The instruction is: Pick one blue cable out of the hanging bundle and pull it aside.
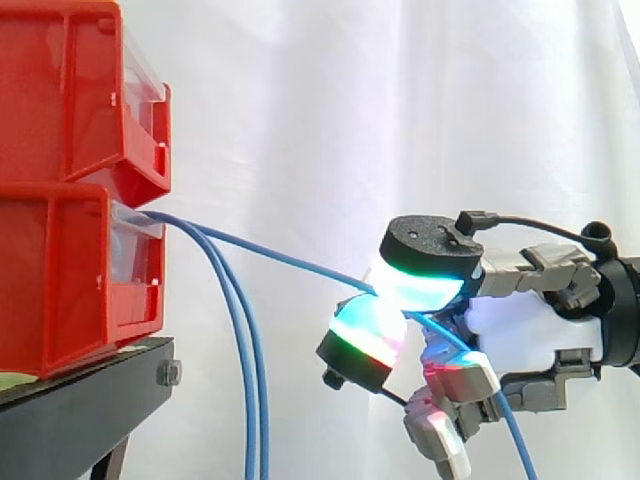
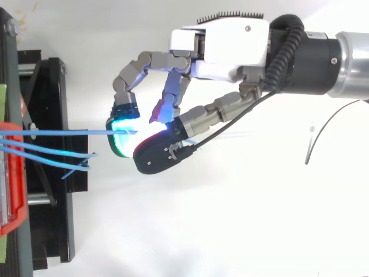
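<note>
Pads [image 1: 420,285] of the curled hand [image 2: 228,46] pinch one thin blue cable [image 1: 280,258], taut from glossy red bins [image 1: 70,200] at left. Other cables [image 1: 244,380] droop smoothly.

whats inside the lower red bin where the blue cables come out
The blue cables emerge from the lower red bin's front. Its red walls cover the interior, so their ends and any other contents cannot be seen.

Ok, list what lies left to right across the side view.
Stacked red plastic bins → loose hanging blue cables → robot hand pinching one taut blue cable.
</note>
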Robot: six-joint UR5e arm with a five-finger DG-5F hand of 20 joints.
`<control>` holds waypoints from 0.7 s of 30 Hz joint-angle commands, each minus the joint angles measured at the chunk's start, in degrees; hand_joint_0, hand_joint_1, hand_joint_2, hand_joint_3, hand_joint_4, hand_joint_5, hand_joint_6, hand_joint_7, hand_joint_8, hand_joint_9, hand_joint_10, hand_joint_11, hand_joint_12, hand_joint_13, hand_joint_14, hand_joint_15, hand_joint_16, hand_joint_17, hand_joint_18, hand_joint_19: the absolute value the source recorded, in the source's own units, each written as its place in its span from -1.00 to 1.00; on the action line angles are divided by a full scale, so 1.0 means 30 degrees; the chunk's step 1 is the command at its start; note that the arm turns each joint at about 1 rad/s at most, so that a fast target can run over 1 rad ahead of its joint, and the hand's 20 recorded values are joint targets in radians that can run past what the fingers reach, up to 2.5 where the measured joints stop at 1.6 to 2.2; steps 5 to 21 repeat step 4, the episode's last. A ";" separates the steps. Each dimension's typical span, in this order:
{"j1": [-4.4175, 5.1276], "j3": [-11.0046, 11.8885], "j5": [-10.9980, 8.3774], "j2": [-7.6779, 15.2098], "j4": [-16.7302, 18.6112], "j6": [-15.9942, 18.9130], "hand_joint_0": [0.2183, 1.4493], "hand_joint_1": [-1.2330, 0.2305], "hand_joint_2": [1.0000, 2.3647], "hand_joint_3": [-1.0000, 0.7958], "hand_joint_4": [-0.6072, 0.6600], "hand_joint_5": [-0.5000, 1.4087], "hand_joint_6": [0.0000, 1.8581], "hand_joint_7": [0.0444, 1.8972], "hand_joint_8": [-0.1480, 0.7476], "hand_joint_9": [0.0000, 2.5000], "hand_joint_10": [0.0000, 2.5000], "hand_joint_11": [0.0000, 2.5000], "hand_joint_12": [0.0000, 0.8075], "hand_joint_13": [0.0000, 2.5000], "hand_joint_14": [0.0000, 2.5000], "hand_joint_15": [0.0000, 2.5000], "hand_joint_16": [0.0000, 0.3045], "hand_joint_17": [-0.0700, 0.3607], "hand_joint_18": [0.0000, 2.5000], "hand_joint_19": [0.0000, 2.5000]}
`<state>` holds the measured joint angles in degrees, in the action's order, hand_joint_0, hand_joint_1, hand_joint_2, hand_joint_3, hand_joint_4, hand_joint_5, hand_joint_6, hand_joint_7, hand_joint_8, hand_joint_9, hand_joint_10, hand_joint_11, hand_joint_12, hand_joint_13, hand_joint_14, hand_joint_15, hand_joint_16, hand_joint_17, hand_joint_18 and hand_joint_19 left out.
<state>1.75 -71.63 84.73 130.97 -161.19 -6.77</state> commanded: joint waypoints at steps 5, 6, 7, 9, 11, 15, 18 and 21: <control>0.0003 0.0000 0.0000 0.0024 0.0001 0.0000 -0.41 -0.49 -0.98 0.10 0.05 -0.56 -0.03 0.14 0.12 0.12 -0.99 -0.40 -0.01 -0.15 -0.98 -0.47 -0.61 -0.06 -0.26 -0.52; 0.0003 0.0000 0.0000 0.0024 0.0001 0.0000 -0.41 -0.49 -0.98 0.10 0.05 -0.56 -0.03 0.14 0.12 0.12 -0.99 -0.40 -0.01 -0.15 -0.98 -0.47 -0.61 -0.06 -0.26 -0.52; 0.0003 0.0000 0.0000 0.0024 0.0001 0.0000 -0.41 -0.49 -0.98 0.10 0.05 -0.56 -0.03 0.14 0.12 0.12 -0.99 -0.40 -0.01 -0.15 -0.98 -0.47 -0.61 -0.06 -0.26 -0.52; 0.0003 0.0000 0.0000 0.0024 0.0001 0.0000 -0.41 -0.49 -0.98 0.10 0.05 -0.56 -0.03 0.14 0.12 0.12 -0.99 -0.40 -0.01 -0.15 -0.98 -0.47 -0.61 -0.06 -0.26 -0.52; 0.0003 0.0000 0.0000 0.0024 0.0001 0.0000 -0.41 -0.49 -0.98 0.10 0.05 -0.56 -0.03 0.14 0.12 0.12 -0.99 -0.40 -0.01 -0.15 -0.98 -0.47 -0.61 -0.06 -0.26 -0.52; 0.0003 0.0000 0.0000 0.0024 0.0001 0.0000 -0.41 -0.49 -0.98 0.10 0.05 -0.56 -0.03 0.14 0.12 0.12 -0.99 -0.40 -0.01 -0.15 -0.98 -0.47 -0.61 -0.06 -0.26 -0.52; 0.0003 0.0000 0.0000 0.0024 0.0001 0.0000 -0.41 -0.49 -0.98 0.10 0.05 -0.56 -0.03 0.14 0.12 0.12 -0.99 -0.40 -0.01 -0.15 -0.98 -0.47 -0.61 -0.06 -0.26 -0.52; 0.0003 0.0000 0.0000 0.0024 0.0001 0.0000 -0.41 -0.49 -0.98 0.10 0.05 -0.56 -0.03 0.14 0.12 0.12 -0.99 -0.40 -0.01 -0.15 -0.98 -0.47 -0.61 -0.06 -0.26 -0.52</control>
